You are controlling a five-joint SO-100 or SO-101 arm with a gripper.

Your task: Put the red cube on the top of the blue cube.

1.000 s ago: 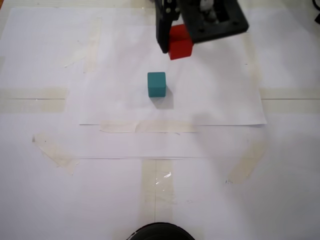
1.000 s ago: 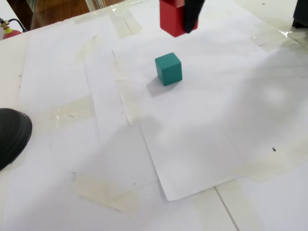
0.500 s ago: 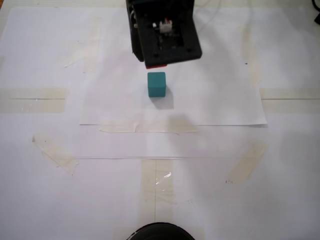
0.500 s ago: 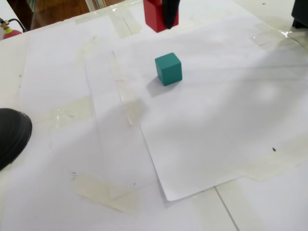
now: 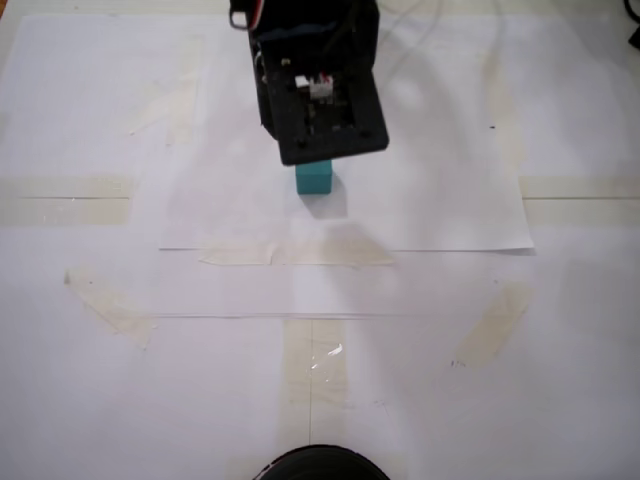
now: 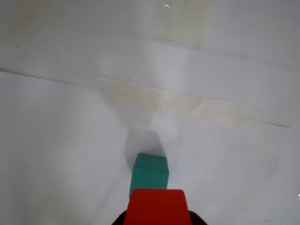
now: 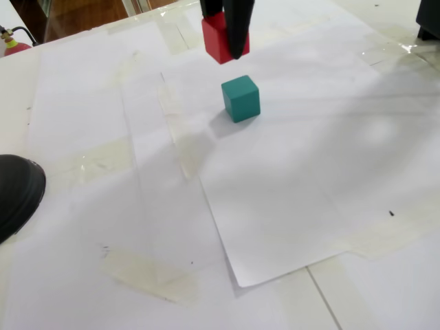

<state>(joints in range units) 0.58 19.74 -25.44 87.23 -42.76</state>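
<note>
The red cube [image 7: 217, 40] hangs in the air, pinched by my gripper [image 7: 224, 36], which is shut on it. It sits a little above and just behind-left of the blue cube [image 7: 240, 98], a teal block resting on white paper. In the fixed view from above, the gripper's black body [image 5: 320, 100] hides the red cube and covers the top edge of the blue cube [image 5: 314, 179]. In the wrist view the red cube [image 6: 157, 206] fills the bottom edge, with the blue cube [image 6: 149, 174] just beyond it and lower.
White paper sheets [image 5: 430, 200] are taped flat to the table with pale tape strips [image 5: 290, 254]. A black rounded object [image 7: 15, 194] sits at the left edge, also showing at the bottom edge [image 5: 318, 464]. A dark item [image 7: 429, 20] stands at the far right corner.
The gripper carried the red cube leftward and down, from off to the side of the blue cube to nearly over it. The blue cube has not moved.
</note>
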